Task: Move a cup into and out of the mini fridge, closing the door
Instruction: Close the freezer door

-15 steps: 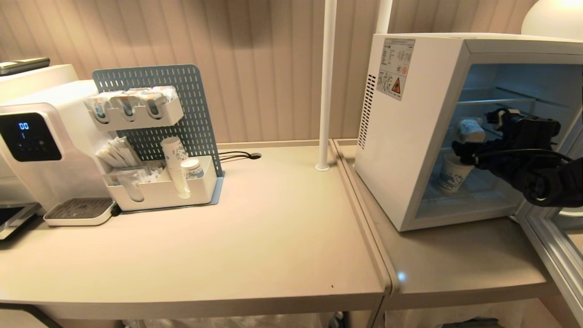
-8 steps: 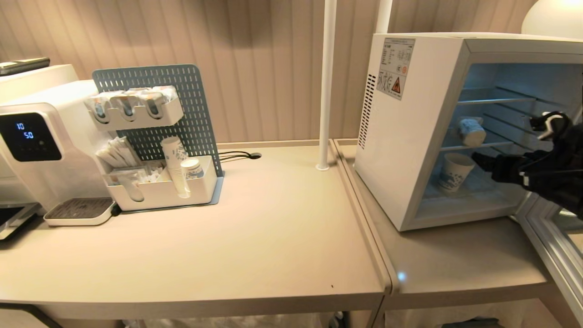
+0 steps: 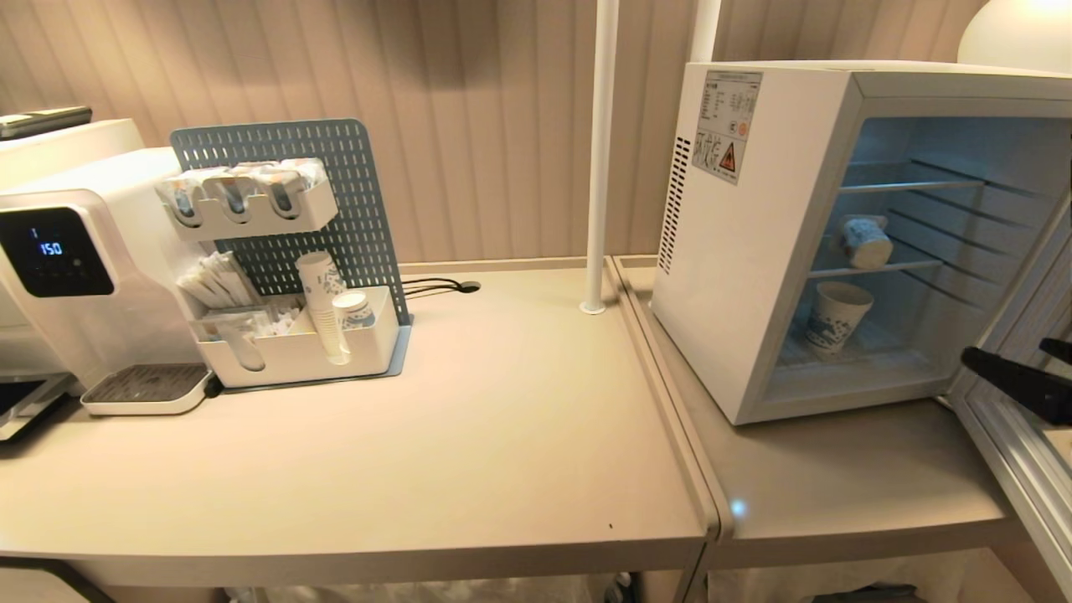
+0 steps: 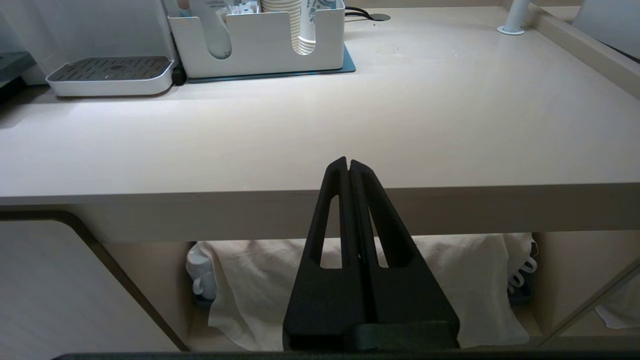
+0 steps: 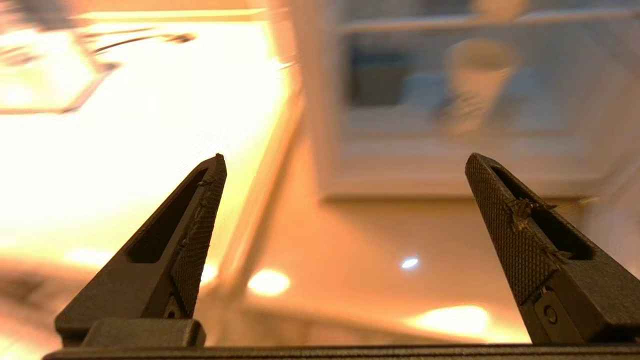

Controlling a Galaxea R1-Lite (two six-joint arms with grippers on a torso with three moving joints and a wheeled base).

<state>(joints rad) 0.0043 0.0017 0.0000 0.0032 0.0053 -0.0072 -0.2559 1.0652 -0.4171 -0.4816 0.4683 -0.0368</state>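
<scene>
The white mini fridge (image 3: 754,251) stands open at the right end of the counter. The small squat white cup (image 3: 865,241) rests tilted on the middle wire shelf. Below it, on the fridge floor, stands a taller blue-patterned paper cup (image 3: 836,318). The grey-blue door (image 3: 1005,456) is swung open along the right edge. My right gripper (image 3: 1005,360) hangs open and empty outside the fridge, in front of the door frame; the right wrist view shows its fingers (image 5: 200,220) far apart, facing the blurred fridge (image 5: 450,125). My left gripper (image 4: 348,162) is shut and parked below the counter's front edge.
A white water dispenser (image 3: 59,251) and a blue pegboard organiser (image 3: 318,209) with stacked paper cups (image 3: 322,310) stand at the left. A white pole (image 3: 601,151) rises beside the fridge. A raised seam (image 3: 670,402) divides the two counters.
My right gripper has pulled out of the fridge, moving right and up towards the door. The cup stays on the shelf. The left arm has not moved.
</scene>
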